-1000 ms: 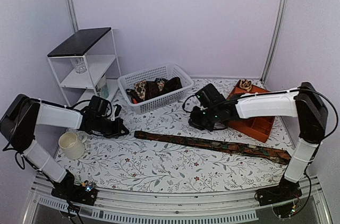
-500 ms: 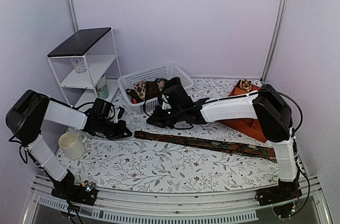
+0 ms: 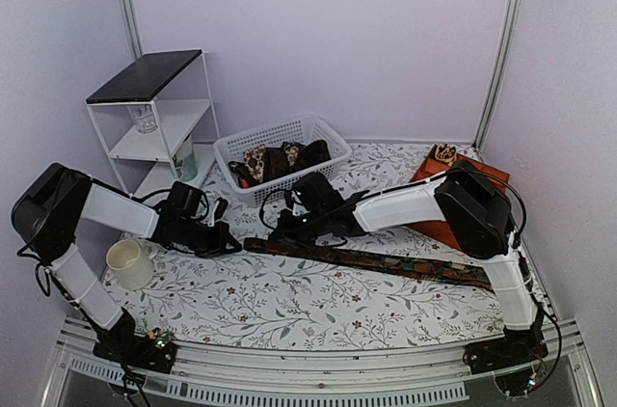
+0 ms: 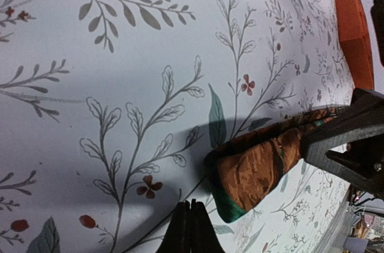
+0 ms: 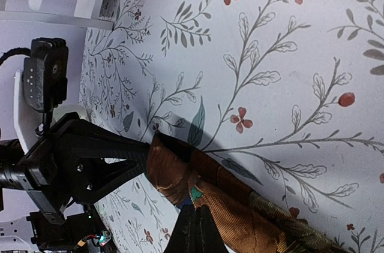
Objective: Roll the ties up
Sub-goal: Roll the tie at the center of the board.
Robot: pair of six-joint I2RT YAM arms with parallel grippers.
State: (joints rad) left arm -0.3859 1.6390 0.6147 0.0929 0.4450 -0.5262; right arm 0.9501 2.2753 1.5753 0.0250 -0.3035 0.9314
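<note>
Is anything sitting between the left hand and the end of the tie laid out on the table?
Nothing visible. Only bare floral tablecloth lies between the shut left hand and the end of the long brown-and-green patterned fabric tie; the right hand is close to that same end.

You'll find a white basket (image 3: 270,129) at the back of the floral tablecloth (image 3: 318,311). Left of the basket stands a white shelf unit (image 3: 159,118) with a dark top. A cream mug (image 3: 127,262) sits well in front-left of the basket. An orange box (image 3: 424,174) lies to its right.
</note>
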